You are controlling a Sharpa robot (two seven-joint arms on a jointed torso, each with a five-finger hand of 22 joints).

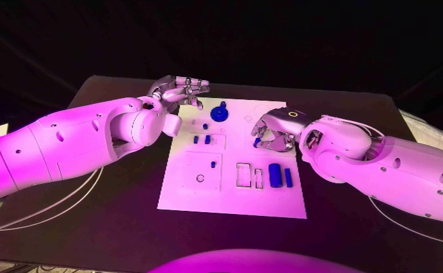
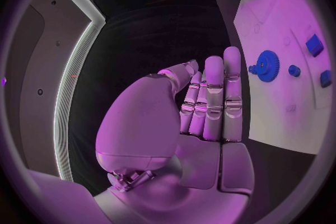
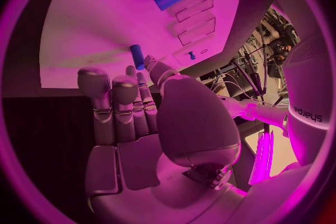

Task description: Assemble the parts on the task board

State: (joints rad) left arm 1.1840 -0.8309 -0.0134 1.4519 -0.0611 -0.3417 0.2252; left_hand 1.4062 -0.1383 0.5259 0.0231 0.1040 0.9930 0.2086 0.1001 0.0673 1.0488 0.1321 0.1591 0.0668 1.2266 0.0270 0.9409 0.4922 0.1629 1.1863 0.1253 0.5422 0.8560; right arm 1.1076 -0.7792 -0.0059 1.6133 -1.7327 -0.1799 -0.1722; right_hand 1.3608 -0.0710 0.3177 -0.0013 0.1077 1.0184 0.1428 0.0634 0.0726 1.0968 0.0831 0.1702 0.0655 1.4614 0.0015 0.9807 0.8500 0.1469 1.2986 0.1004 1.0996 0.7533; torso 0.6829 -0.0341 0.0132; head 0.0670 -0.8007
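Head camera steeply above table, 2 wrist cameras close behind each hand, all sharing the task board [image 1: 185,186].

Blue parts [image 1: 275,172] lie scattered on white task board [image 1: 231,199].

We see bare room on the lower part of the white task board [image 1: 185,197], with no hand over it. The left hand [image 1: 181,88] blocks the board's upper left corner. The right hand [image 1: 275,131] covers the middle right. The blue gear [image 1: 219,113] stands between them.
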